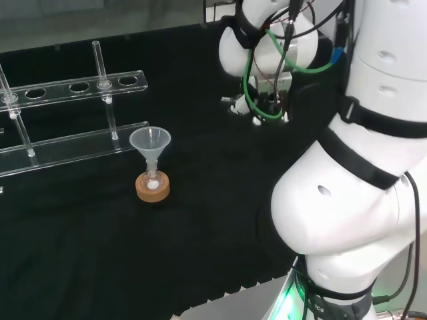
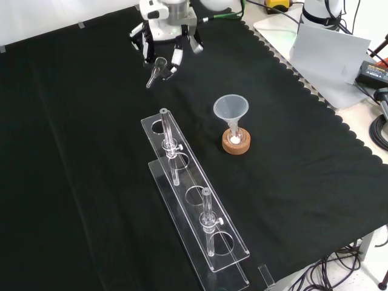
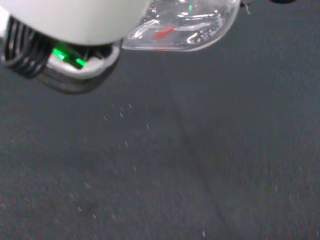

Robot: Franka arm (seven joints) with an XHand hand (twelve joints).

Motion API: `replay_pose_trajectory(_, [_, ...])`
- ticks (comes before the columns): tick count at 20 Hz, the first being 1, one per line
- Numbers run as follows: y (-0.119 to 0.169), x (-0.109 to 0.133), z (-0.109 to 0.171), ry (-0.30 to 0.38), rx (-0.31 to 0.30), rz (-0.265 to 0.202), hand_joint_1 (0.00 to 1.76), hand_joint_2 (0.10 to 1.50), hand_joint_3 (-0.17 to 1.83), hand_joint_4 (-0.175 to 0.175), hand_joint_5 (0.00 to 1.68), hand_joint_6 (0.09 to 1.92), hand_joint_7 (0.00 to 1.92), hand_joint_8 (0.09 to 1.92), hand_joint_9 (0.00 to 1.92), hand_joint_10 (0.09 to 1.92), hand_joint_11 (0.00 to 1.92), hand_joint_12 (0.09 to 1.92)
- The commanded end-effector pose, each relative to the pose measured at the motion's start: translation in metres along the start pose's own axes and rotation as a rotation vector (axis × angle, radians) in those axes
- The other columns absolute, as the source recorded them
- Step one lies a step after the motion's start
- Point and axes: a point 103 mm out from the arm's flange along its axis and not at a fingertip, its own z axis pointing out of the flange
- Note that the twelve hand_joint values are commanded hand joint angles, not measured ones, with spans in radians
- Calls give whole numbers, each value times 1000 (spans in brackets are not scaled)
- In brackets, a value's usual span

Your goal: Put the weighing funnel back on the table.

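In the front view the hand [image 2: 162,37] hangs over the far part of the black cloth, its fingers curled round the weighing funnel [image 2: 156,70], a small clear scoop whose stem slants down toward the cloth. The same clear piece [image 3: 185,25] shows close up in the wrist view, above bare cloth, next to a blurred white part of the hand [image 3: 70,20]. In the head view the hand [image 1: 257,110] sits partly behind the arm's white links, to the right of the big funnel.
The big funnel [image 2: 231,110] stands mouth up in a small flask on a cork ring [image 2: 236,144]. A clear rack [image 2: 194,200] with two tubes lies nearer the front. A grey plate [image 2: 330,60] sits off the cloth's right edge.
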Motion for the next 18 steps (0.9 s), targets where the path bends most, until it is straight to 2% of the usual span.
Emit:
replay_pose_trajectory(1, [10, -12, 67, 50, -22, 99, 1172, 502, 766, 175, 1631, 87, 1759, 87, 1473, 157, 579, 1294])
replay_pose_trajectory(7, [1, -11, 98, 65, 0, 122, 1172, 502, 767, 175, 1631, 87, 1759, 87, 1473, 156, 575, 1294])
replay_pose_trajectory(12, [-5, -12, 102, 73, 32, 122, 1167, 531, 722, 175, 1619, 87, 1741, 87, 1465, 152, 559, 1302])
replay_pose_trajectory(15, [-6, -15, 91, 55, 87, 101, 999, 470, 619, 167, 1387, 87, 1566, 87, 1378, 116, 502, 1318])
replay_pose_trajectory(16, [-6, -15, 86, 47, 115, 94, 961, 465, 604, 151, 1262, 87, 1486, 87, 1324, 94, 465, 1335])
replay_pose_trajectory(18, [-6, -15, 75, 32, 144, 77, 877, 463, 575, 108, 893, 87, 1284, 87, 1184, 87, 349, 1387])
